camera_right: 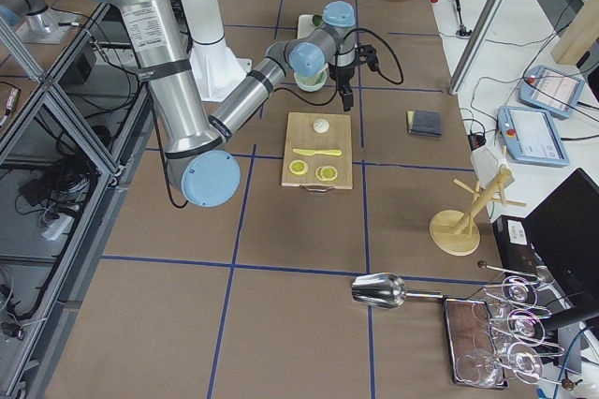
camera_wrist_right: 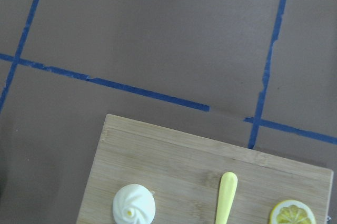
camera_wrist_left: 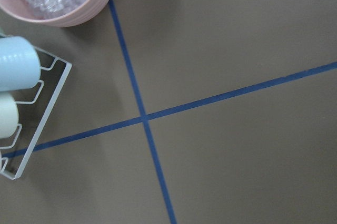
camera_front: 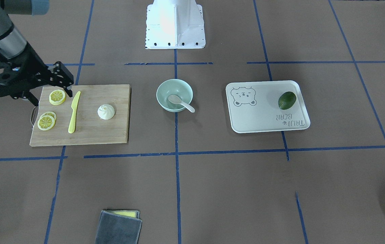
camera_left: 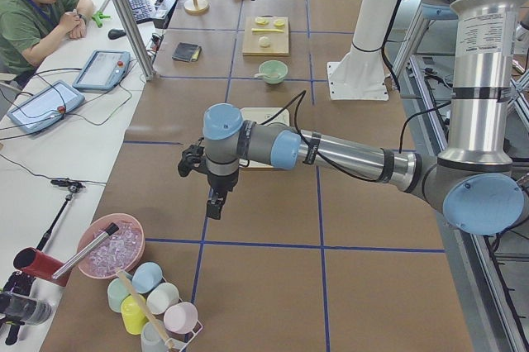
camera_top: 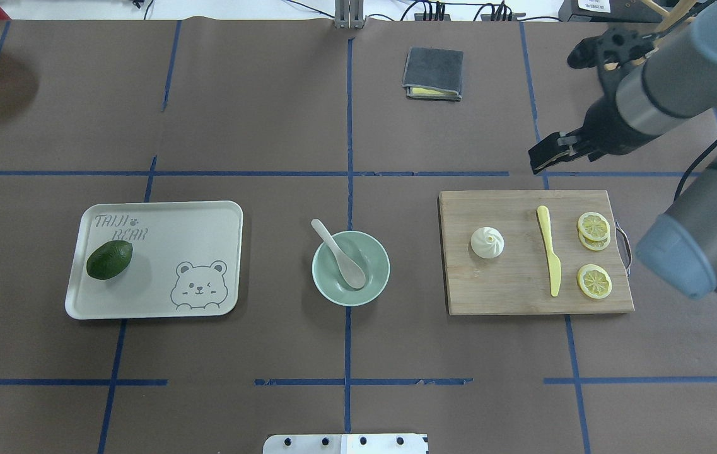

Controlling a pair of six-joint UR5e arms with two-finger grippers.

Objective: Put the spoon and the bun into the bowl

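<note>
A robotics lab: a brown-papered worktop (camera_top: 270, 94) gridded with blue tape (camera_top: 238, 173), aluminium framing (camera_left: 124, 13), and an operator (camera_left: 33, 5) at a side desk (camera_left: 50, 162) with teach pendants (camera_left: 103, 69).

Table (camera_top: 270, 94) covered in matte brown sheet, divided into a grid by blue tape lines (camera_top: 348, 126). Alongside it, a white bench (camera_left: 50, 162) carries two tablets (camera_left: 102, 69); an aluminium post (camera_left: 124, 13) rises at its edge. Lighting is even and diffuse.
</note>
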